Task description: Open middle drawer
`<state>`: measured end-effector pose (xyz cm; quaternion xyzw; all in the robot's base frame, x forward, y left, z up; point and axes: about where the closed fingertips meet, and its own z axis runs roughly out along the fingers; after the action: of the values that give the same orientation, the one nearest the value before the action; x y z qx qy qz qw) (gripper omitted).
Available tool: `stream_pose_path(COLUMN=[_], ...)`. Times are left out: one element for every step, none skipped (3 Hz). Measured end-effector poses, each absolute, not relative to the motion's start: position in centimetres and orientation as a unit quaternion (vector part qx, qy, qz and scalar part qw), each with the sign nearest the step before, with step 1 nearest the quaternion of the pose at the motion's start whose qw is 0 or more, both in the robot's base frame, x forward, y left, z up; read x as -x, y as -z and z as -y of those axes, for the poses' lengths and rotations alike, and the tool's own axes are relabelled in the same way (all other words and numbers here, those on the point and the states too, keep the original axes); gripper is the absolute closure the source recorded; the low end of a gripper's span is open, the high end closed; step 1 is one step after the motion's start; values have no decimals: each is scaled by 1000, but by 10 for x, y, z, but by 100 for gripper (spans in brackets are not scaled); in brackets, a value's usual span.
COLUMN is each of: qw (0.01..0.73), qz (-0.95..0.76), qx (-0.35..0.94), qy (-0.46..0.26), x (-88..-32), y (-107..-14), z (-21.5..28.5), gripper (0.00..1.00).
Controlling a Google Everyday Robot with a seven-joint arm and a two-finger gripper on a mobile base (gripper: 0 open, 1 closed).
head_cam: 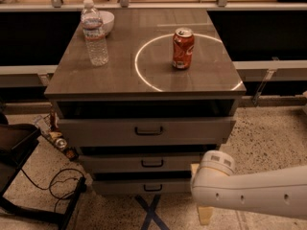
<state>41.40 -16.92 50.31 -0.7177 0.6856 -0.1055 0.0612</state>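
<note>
The middle drawer (115, 164) is a shallow grey front with a small dark bar handle (152, 163), set between a taller top drawer (96, 130) and a lower, narrower bottom drawer (120, 188). The drawer fronts step back from top to bottom, with dark gaps above each. My white arm (249, 190) reaches in from the lower right. My gripper (204, 213) is at its end, by the cabinet's lower right corner, right of the middle drawer's handle and below it, mostly hidden by the arm.
On the cabinet top (115, 75) stand a water bottle (94, 32), a white bowl (106, 20) and a red soda can (183, 48) inside a white ring. A dark chair (14, 152) and cables (57, 183) lie on the floor at left.
</note>
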Motion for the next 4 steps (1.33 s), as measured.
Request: stream_pose_path(qw=[60, 69, 87, 101], qz=[-678, -670, -656, -637], qx=[726, 735, 747, 763], qy=[94, 84, 63, 47], x=[-425, -440, -452, -461], y=[-469, -446, -429, -421], z=[146, 126, 103, 78], gripper=[0, 0, 0, 0])
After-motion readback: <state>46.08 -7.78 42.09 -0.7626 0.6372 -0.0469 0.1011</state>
